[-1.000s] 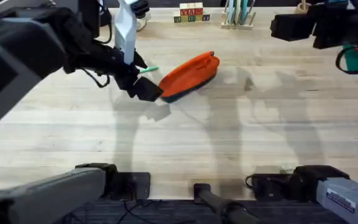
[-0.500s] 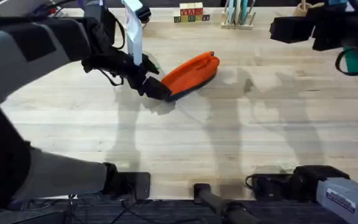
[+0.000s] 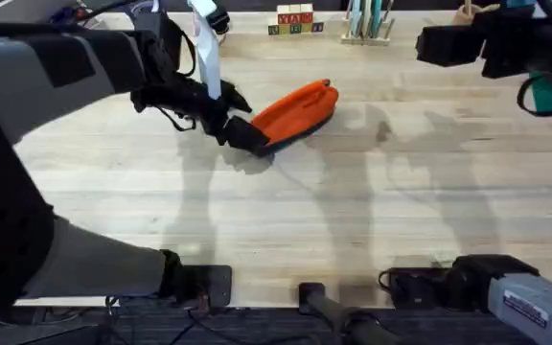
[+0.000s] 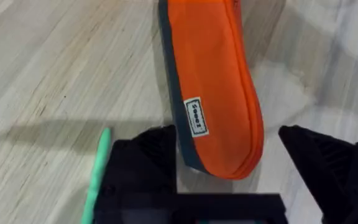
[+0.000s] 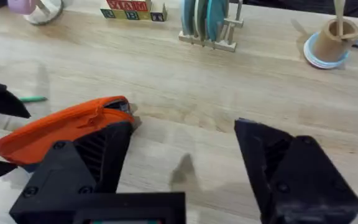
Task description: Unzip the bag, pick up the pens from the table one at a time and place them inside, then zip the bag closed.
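Left pincer: the left pincer point(image 4: 229, 165) has its black fingers spread apart, straddling the near end of the bag point(image 4: 213, 81) without closing on it; in the overhead view it point(image 3: 247, 137) sits at the bag's lower-left end.
Right pincer: the right pincer point(image 5: 182, 155) is held above the tabletop point(image 5: 229, 81) with its fingers wide apart, gripping nothing, well clear of the bag.
Bag: lies on the tabletop just above centre in the overhead view point(image 3: 295, 113), angled, zipper apparently shut.
Pen: the green pen point(image 4: 96, 180) lies on the wood just beside the left finger, near the bag's end but apart from it.
Step in hand: looks like pinning the bag's end so the zipper can be drawn.
Risk, slip: the fabric is soft and loose; a grip on cloth alone could let the bag slide or bunch when the zipper is pulled.
Risk, pen: the left finger is close enough to nudge or roll the thin round pen across the smooth planks.
Risk, pull tab: I cannot make out the tab, so a grasp there may miss.
Materials: orange woven cloth with a dark navy underside and a small white sewn label point(image 4: 196, 116); long, rounded pouch shape.
Tabletop: pale wood, visible plank grain, matt finish.
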`<state>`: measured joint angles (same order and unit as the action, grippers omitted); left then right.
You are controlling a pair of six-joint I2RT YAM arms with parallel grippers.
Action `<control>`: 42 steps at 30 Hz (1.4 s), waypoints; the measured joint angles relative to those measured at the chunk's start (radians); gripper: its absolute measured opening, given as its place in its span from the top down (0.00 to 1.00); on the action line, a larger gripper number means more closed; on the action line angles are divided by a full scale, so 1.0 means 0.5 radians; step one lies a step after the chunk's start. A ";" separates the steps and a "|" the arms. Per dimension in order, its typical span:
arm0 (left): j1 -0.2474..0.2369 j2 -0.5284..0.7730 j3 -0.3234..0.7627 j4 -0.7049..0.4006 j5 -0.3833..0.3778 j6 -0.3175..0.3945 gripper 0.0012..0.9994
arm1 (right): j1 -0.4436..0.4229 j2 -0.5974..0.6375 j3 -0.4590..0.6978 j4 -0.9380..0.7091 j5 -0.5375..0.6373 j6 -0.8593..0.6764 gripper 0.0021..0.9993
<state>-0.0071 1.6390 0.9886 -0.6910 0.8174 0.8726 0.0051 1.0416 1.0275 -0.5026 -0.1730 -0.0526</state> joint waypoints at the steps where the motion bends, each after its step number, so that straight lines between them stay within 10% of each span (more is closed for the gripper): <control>1: 0.000 0.000 0.000 0.000 0.001 0.000 0.00 | 0.000 0.000 0.000 0.000 0.000 0.000 0.00; 16: -0.097 0.000 0.000 -0.057 -0.111 -0.002 0.14 | 0.000 0.000 0.000 0.000 0.000 0.000 0.00; 21: -0.137 0.000 0.005 -0.032 -0.185 0.000 0.82 | 0.000 0.000 0.000 0.000 0.000 0.000 0.00; 23: -0.137 0.000 0.010 -0.032 -0.186 0.000 0.94 | 0.000 0.000 0.000 0.000 0.000 0.000 0.00; 42: -0.138 0.000 0.011 -0.032 -0.193 -0.002 0.96 | 0.000 0.000 0.000 -0.001 -0.018 0.041 0.00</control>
<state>-0.0761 1.6390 0.9939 -0.7071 0.7212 0.8719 0.0051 1.0416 1.0275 -0.5030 -0.1818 -0.0322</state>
